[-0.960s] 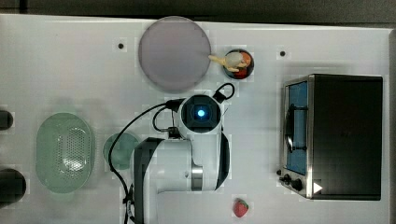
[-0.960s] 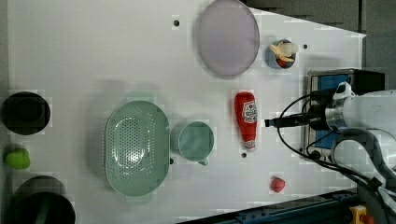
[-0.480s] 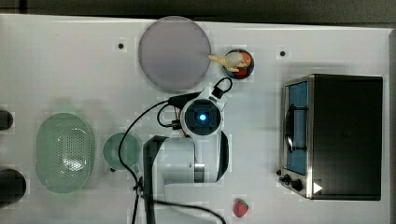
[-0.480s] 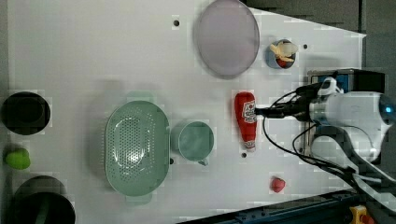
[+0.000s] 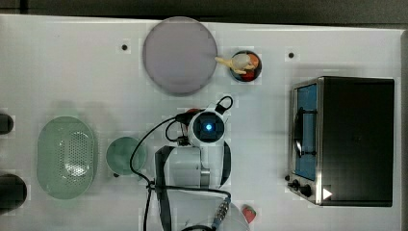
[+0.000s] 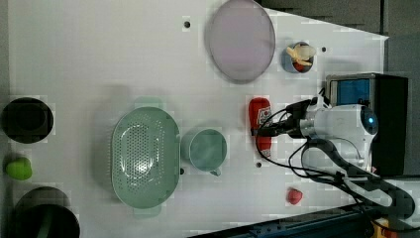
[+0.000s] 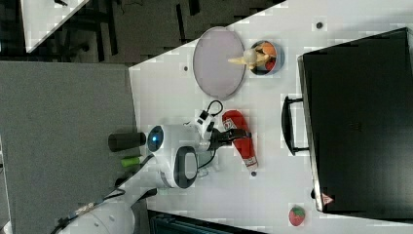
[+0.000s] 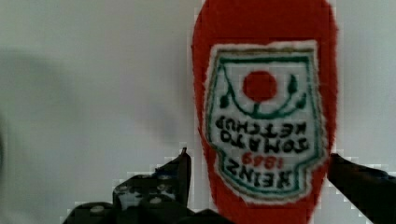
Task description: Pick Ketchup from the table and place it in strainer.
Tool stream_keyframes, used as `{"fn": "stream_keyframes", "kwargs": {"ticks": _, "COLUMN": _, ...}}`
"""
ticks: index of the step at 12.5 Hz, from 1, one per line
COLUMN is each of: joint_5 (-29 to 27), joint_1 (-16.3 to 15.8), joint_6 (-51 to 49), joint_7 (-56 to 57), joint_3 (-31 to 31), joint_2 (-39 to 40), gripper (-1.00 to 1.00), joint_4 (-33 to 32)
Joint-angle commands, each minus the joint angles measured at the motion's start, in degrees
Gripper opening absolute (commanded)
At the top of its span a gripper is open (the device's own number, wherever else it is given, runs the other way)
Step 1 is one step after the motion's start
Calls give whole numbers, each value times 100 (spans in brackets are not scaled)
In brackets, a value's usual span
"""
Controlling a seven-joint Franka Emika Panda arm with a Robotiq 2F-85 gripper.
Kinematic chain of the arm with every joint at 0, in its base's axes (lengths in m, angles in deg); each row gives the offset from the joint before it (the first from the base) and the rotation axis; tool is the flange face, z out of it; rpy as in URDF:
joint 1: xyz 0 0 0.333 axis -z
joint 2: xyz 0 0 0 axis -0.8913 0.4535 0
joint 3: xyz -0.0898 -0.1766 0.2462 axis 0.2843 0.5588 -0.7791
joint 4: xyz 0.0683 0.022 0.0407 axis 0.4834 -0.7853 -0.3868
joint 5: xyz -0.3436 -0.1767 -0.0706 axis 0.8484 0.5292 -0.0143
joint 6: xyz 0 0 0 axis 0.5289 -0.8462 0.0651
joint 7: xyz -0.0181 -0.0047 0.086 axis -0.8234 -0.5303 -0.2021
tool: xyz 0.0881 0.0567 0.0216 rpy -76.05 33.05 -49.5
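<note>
The Ketchup [image 8: 261, 93] is a red bottle with a white Heinz label, lying flat on the white table [image 6: 99, 59]. In the left view the Ketchup [image 6: 258, 110] lies to the right of the green cup. My gripper [image 8: 257, 161] is open, one dark finger on each side of the bottle's lower body. From the side, the gripper [image 7: 237, 134] sits over the Ketchup [image 7: 246, 148]. In the top view the arm covers nearly all of the Ketchup [image 5: 192, 111]. The strainer [image 6: 145, 156], a pale mint oval basket with tiny holes, sits empty at the top view's left [image 5: 66, 156].
A green cup [image 6: 208, 150] stands between strainer and bottle. A grey plate [image 5: 180, 54] and a bowl of toy food [image 5: 245, 66] sit at the back. A black toaster oven [image 5: 346, 139] is at the top view's right. A red strawberry [image 6: 294, 196] lies near the front edge.
The gripper has moved toward the left view's left, from beside the bottle to straddling it. The bottle has not moved.
</note>
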Motion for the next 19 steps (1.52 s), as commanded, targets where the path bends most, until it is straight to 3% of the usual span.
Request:
{"fn": "stream_keyframes", "kwargs": {"ticks": 1, "joint_5": -3, "joint_1": 12, "joint_6": 366, "joint_7": 152, "joint_3": 11, "joint_2": 0, "gripper": 92, "joint_4": 90}}
{"fn": "stream_keyframes", "kwargs": {"ticks": 4, "joint_5": -3, "joint_1": 12, "joint_6": 359, "joint_7": 152, "joint_3": 21, "joint_2": -10, "gripper": 21, "joint_4": 93}}
{"fn": "stream_keyframes", "kwargs": {"ticks": 9, "joint_5": -5, "joint_1": 11, "joint_6": -31, "joint_7": 152, "joint_3": 17, "joint_2": -672, "gripper": 21, "joint_4": 108}}
{"fn": "stream_keyframes", "kwargs": {"ticks": 14, "joint_5": -11, "joint_1": -15, "joint_6": -1732, "joint_7": -51, "joint_3": -218, "joint_2": -2204, "gripper": 21, "joint_4": 276}}
{"fn": "stream_keyframes", "kwargs": {"ticks": 19, "joint_5": -27, "joint_1": -143, "joint_6": -3233, "joint_7": -1300, "joint_3": -1030, "joint_2": -3141, "gripper": 21, "joint_4": 640}}
